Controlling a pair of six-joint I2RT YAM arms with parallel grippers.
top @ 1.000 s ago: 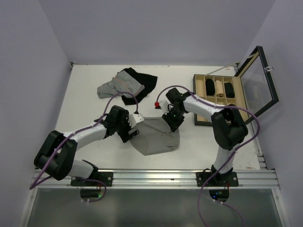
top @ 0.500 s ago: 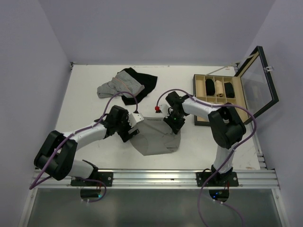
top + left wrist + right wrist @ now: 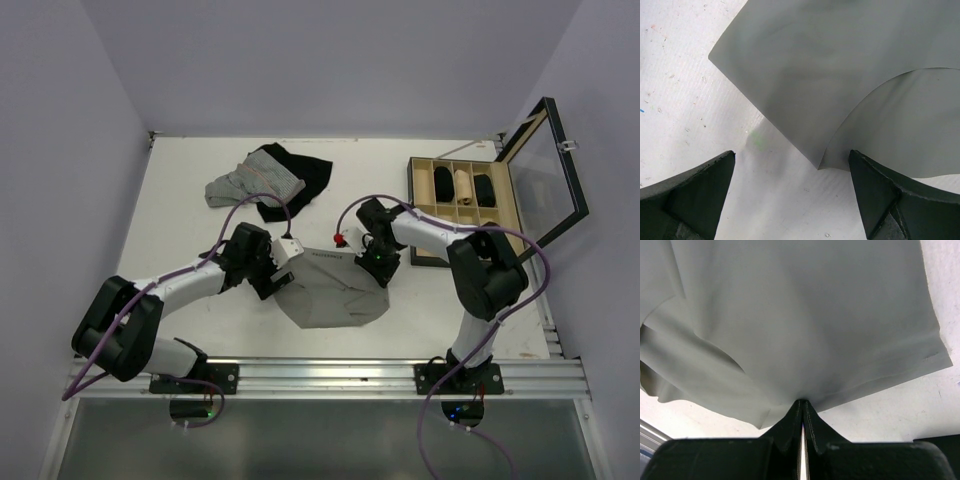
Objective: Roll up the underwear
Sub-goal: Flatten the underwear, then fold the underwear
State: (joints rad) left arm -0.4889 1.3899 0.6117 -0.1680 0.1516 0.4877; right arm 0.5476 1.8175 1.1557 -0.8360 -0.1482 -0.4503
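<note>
Your right jaws are pinched together on one edge of the underwear (image 3: pixel 800 315). Your left jaws stand wide apart, with a corner of the cloth between them. The grey underwear lies spread flat on the white surface (image 3: pixel 180 220), between your two arms.

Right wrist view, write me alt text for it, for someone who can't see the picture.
The right gripper, its dark fingers pressed together, pinches the near edge of the grey underwear at bottom centre. The smooth cloth spreads away from it over most of the frame, lying on the white table, which shows bare at the right.
</note>
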